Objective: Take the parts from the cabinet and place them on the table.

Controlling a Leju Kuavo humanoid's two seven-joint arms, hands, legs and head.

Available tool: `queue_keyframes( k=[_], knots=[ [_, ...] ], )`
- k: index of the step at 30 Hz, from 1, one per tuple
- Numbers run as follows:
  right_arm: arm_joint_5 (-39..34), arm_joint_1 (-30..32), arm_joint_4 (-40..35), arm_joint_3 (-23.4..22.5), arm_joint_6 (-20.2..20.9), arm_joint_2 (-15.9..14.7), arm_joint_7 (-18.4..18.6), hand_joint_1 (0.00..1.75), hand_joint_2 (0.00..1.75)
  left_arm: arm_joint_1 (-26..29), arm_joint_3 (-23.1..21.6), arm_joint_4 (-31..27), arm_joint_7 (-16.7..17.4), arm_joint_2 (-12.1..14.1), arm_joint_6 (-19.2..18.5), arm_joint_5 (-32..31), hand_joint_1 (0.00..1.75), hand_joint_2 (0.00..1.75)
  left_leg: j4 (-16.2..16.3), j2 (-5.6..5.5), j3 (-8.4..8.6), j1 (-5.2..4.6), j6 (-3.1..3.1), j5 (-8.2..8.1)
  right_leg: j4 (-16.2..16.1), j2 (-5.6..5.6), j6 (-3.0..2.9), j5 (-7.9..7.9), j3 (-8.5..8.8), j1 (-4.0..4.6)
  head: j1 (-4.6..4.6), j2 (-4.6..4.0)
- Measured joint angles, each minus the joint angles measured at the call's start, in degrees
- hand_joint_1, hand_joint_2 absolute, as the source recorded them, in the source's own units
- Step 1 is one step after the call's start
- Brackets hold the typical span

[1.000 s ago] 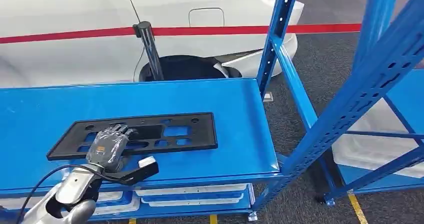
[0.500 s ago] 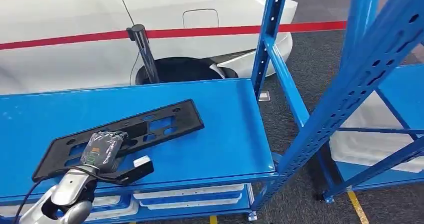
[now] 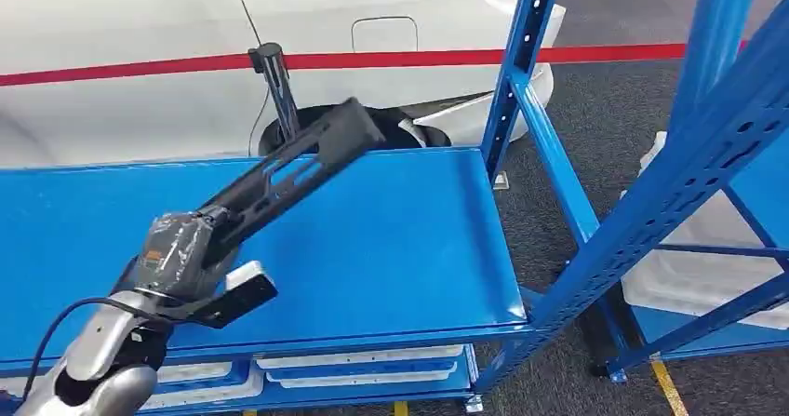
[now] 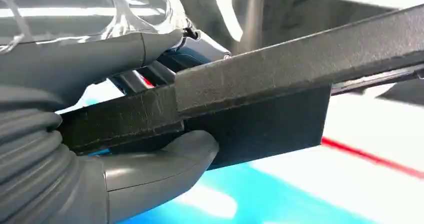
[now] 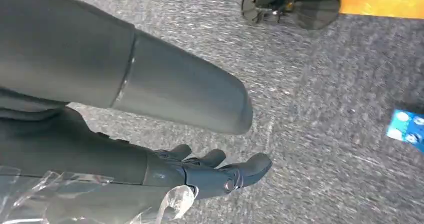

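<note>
A long flat black plastic part (image 3: 288, 169) with several cut-outs is lifted off the blue shelf (image 3: 400, 248) and tilts up toward the far side. My left hand (image 3: 177, 253) grips its near end. In the left wrist view the thumb (image 4: 165, 164) presses under the black part (image 4: 280, 73) and the fingers close over its top. My right hand (image 5: 200, 176) hangs over the grey floor with its fingers apart and nothing in it.
Blue uprights (image 3: 521, 53) of the rack stand to the right of the shelf. White trays (image 3: 354, 360) lie on the lower level. Behind the rack is a white car (image 3: 140, 90) and a black post (image 3: 274, 86) with a red belt.
My left hand has raised the black part from lying flat on the shelf to a steep tilt, its far end now in the air. The camera has shifted a little.
</note>
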Motion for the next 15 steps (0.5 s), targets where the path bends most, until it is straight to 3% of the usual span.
queue_keyframes(
  k=[3, 5, 8, 9, 10, 11, 13, 14, 15],
  knots=[
    [-0.2, 0.3, 0.0, -0.1, -0.3, 0.1, -0.2, 0.00, 0.00, 2.7, 2.1, -5.6, -8.7, -0.4, 6.2, 14.3, 1.75, 1.75, -0.3, 0.14, 0.17, 0.14, -0.67, 0.02, 0.1, 0.19, -0.78, -0.12, -0.16, 0.10, -0.04, 0.00],
    [-0.3, 0.6, 0.0, -0.2, -0.6, 0.4, -0.4, 0.00, 0.00, 5.7, 3.5, -8.7, -16.0, -0.9, 9.4, 22.1, 1.75, 1.75, 1.9, 0.06, -0.77, 0.34, -1.35, -1.93, -0.2, 0.16, -1.45, 0.04, 0.15, -0.36, -0.15, 0.00],
    [-0.5, 1.0, 0.0, -0.3, -1.1, 0.4, -0.5, 0.00, 0.00, 10.4, 5.4, -11.6, -23.7, -1.9, 12.7, 28.2, 1.75, 1.75, 15.6, 0.05, -7.17, 0.50, -1.92, -8.11, -0.2, 0.25, -1.99, -0.11, 0.17, -0.30, -0.37, 0.00],
    [-0.5, 1.2, 0.0, -0.3, -1.1, 0.4, -0.5, 0.00, 0.00, 11.7, 5.9, -12.3, -24.9, -2.2, 13.1, 29.5, 1.75, 1.75, 19.0, 0.06, -8.93, 0.54, -1.95, -8.76, -0.2, 0.31, -2.03, -0.15, 0.19, -0.24, -0.37, 0.00],
    [-0.5, 1.4, 0.0, -0.3, -1.2, 0.4, -0.5, 0.00, 0.00, 12.6, 6.4, -12.9, -26.0, -2.4, 13.3, 30.6, 1.75, 1.75, 19.1, 0.04, -9.17, 0.53, -1.93, -8.27, -0.2, 0.42, -2.07, -0.18, 0.25, -0.24, -0.37, 0.00],
    [-0.5, 1.5, 0.0, -0.4, -1.2, 0.3, -0.5, 0.00, 0.00, 13.2, 6.8, -13.6, -26.6, -2.6, 13.3, 31.6, 1.75, 1.75, 16.4, 0.06, -8.09, 0.56, -1.90, -6.50, -0.2, 0.44, -2.05, -0.21, 0.33, -0.25, -0.37, 0.00],
    [-0.5, 1.5, 0.0, -0.4, -1.3, 0.3, -0.5, 0.00, 0.00, 13.9, 7.7, -14.9, -27.3, -2.7, 13.3, 33.2, 1.75, 1.75, 5.9, 0.06, -2.98, 0.64, -1.76, -1.45, -0.2, 0.54, -1.93, -0.28, 0.58, -0.28, -0.37, 0.00],
    [-0.5, 1.5, 0.0, -0.4, -1.3, 0.3, -0.6, 0.00, 0.00, 14.1, 8.1, -15.6, -27.4, -2.8, 13.2, 33.9, 1.75, 1.75, 1.0, 0.08, -0.55, 0.63, -1.38, -0.07, -0.2, 0.59, -1.78, -0.35, 0.64, -0.27, -0.44, 0.00],
    [-0.5, 1.5, 0.0, -0.5, -1.3, 0.3, -0.6, 0.00, 0.00, 14.2, 8.3, -16.1, -27.5, -2.9, 13.0, 34.6, 1.75, 1.75, -0.1, 0.05, -0.21, 0.15, -1.13, -0.30, -0.1, 0.65, -1.40, -0.57, 0.56, 0.17, -0.46, 0.00]
  ],
)
